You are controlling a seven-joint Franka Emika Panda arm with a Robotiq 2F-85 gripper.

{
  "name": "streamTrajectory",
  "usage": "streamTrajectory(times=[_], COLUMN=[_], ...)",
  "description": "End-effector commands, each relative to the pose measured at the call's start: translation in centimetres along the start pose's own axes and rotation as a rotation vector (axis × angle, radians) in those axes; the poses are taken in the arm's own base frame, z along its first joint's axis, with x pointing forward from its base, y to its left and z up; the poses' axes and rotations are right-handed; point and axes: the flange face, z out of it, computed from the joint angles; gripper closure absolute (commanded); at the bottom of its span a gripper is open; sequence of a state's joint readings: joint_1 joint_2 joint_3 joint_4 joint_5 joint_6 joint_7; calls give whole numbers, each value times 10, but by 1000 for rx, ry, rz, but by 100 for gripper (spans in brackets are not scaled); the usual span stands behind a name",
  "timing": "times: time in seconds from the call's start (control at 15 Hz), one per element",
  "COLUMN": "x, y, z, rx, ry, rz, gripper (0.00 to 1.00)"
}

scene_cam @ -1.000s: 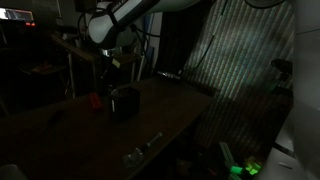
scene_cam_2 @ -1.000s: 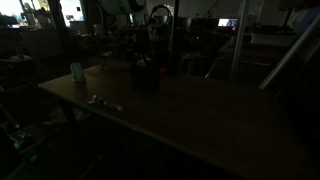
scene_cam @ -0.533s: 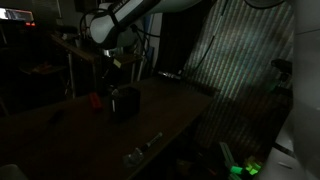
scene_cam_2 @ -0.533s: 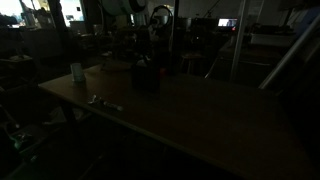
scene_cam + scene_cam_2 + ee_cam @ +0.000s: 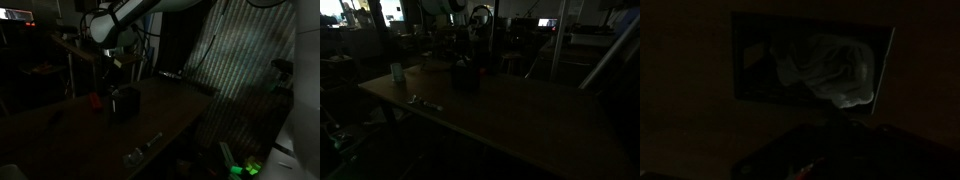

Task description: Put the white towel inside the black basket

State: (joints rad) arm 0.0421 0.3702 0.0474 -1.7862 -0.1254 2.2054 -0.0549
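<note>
Seemingly nothing has shifted in the last second: your tool (image 5: 117, 67) hangs closed above the black basket (image 5: 124, 101) on the desk (image 5: 170, 112). From the wrist, the white towel (image 5: 828, 68) lies bunched inside that basket. The job looks still under way, though it is too dark to tell whether a corner is pinched.

white towel (image 5: 830, 68): rumpled, inside black basket (image 5: 748, 85) | basket: upright, boxy
</note>
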Motion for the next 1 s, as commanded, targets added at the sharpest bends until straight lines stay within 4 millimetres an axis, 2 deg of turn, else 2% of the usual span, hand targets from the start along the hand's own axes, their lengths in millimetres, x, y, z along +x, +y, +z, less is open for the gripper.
streamTrajectory(times=[0.0,0.93], x=[-10,-27], y=[0,-5], z=[-10,-3], rx=[16,29], ry=[-3,-32], rz=[-7,5], gripper=[98,98])
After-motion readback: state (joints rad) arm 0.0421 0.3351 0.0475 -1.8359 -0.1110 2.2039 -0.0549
